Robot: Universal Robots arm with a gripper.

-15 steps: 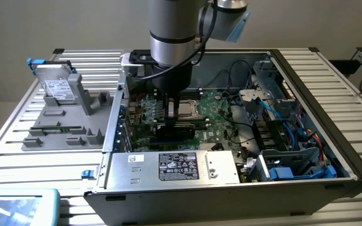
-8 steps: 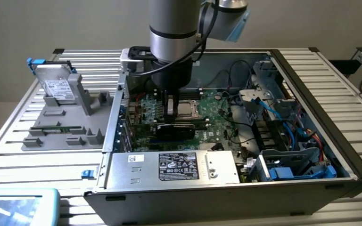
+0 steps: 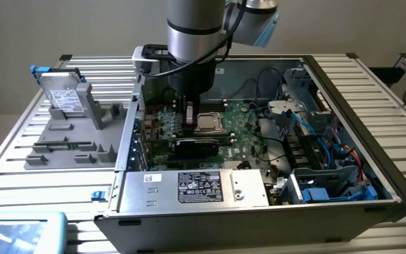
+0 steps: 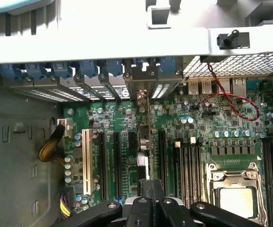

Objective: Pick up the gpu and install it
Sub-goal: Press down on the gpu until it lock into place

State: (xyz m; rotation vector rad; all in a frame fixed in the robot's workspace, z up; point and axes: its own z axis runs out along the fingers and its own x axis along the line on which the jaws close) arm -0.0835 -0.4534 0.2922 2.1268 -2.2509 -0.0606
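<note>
The gpu (image 3: 197,144) stands on edge inside the open computer case (image 3: 344,132), its black shroud showing in the exterior view just near of the processor socket (image 3: 207,123); from my wrist I see it as a thin vertical edge (image 4: 148,137) running over the expansion slots (image 4: 115,163), its silvery bracket (image 4: 143,85) up against the case's rear wall. My pincer (image 4: 151,198) is closed together on the card's top edge, fingers (image 4: 141,208) pressed either side of it, so the card is in my grip and lined up over the motherboard (image 3: 245,132). I judge it light and stiff, but fragile: the board would not take twisting, and the smooth shroud could slip, so the top edge near the middle seems the soundest hold. Whether it is fully seated in its slot I cannot tell. Further out, the power supply (image 3: 196,188) fills the near side of the case, and on the exterior view's left a grey parts tray (image 3: 76,143) on the slatted counter (image 3: 19,174) holds a hard drive (image 3: 65,100).
</note>
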